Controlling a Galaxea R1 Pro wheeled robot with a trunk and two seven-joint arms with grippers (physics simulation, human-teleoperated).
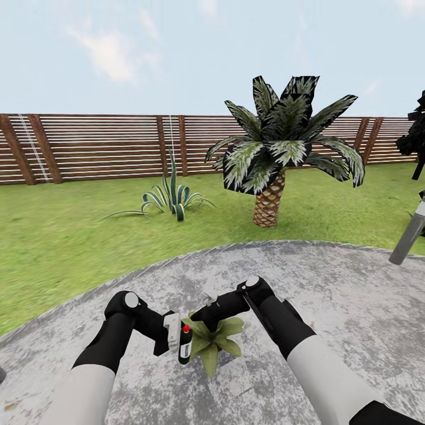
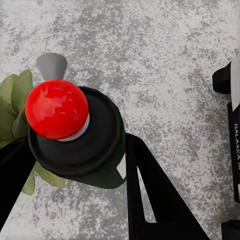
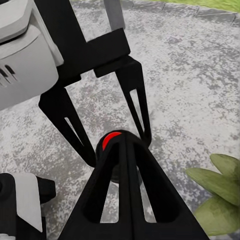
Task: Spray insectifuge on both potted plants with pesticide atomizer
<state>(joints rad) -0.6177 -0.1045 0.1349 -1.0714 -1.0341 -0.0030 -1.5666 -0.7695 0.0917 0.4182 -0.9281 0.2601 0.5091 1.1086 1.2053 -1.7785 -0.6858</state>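
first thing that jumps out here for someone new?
The red ball top of the pesticide atomizer, clamped in the left end effector low over the grey paved patch, beside a potted plant. The right end effector reaches in above that plant. Behind, a palm stands before the wooden fence.

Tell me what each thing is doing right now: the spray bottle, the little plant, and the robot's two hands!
pesticide atomizer: upright, held off the paving in the left gripper, red button on top.
potted plant: standing on the grey paving, beside the atomizer.
left gripper: shut on the atomizer, fingers at both sides of it.
right gripper: fingers together, tip short of the atomizer's red button.
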